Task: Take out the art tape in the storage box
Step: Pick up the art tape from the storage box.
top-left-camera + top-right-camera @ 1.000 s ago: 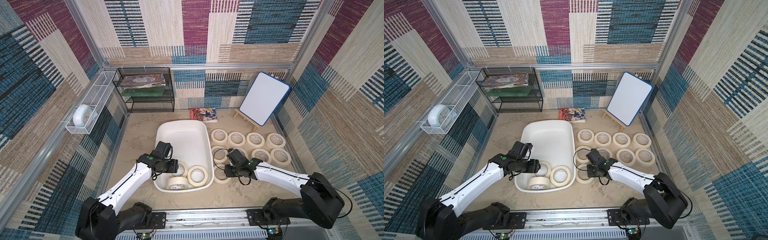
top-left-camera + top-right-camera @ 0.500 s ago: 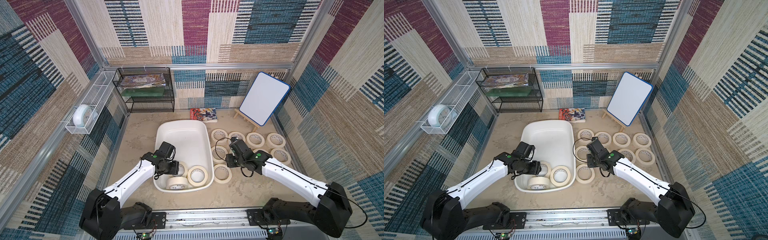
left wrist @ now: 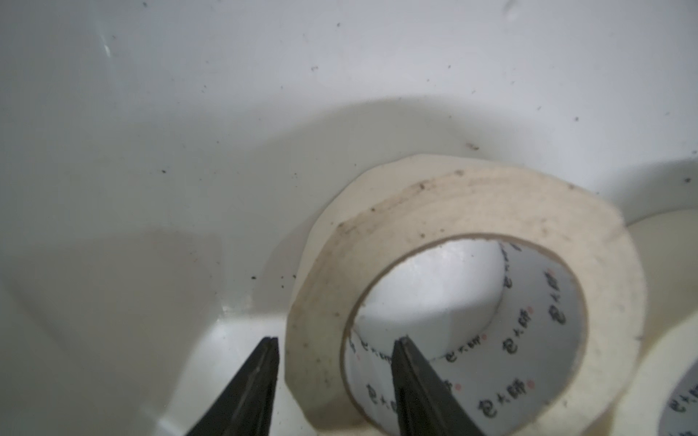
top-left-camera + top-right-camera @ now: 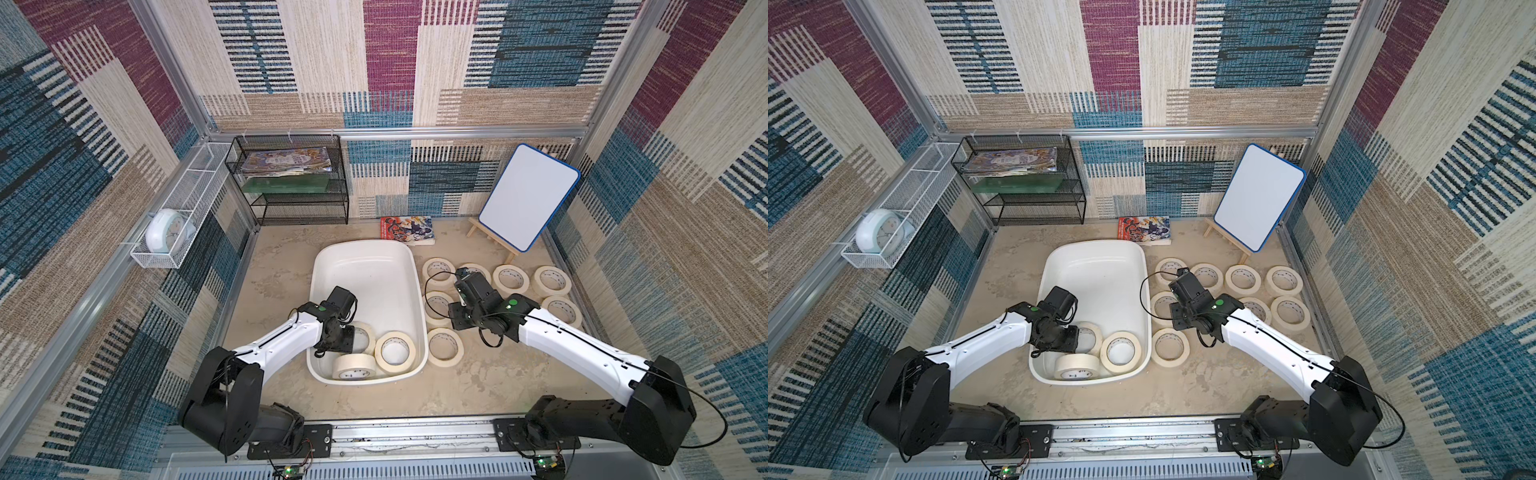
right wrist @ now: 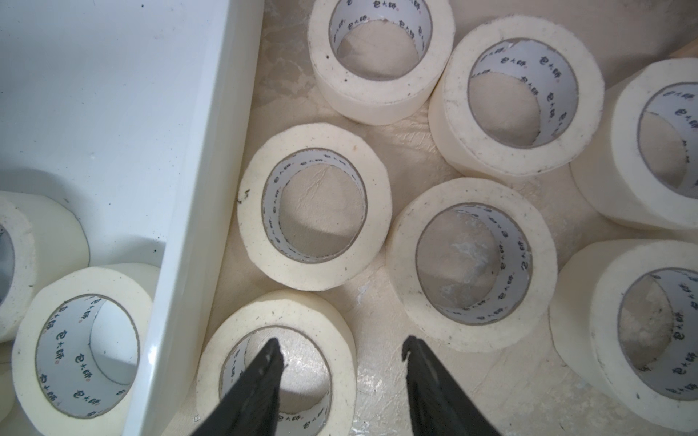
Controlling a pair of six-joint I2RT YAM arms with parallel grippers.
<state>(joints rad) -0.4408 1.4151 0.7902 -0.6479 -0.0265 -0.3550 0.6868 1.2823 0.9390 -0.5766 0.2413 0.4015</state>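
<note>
Cream art tape (image 3: 472,211) rings carry white cores with dark print.

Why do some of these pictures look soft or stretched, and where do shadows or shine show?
In both top views, sharp and evenly lit, the walls splay outward as under a wide lens. In the left wrist view the tape roll is soft-edged and throws a broad grey shadow on the storage box. In the right wrist view the box rim glints.
</note>
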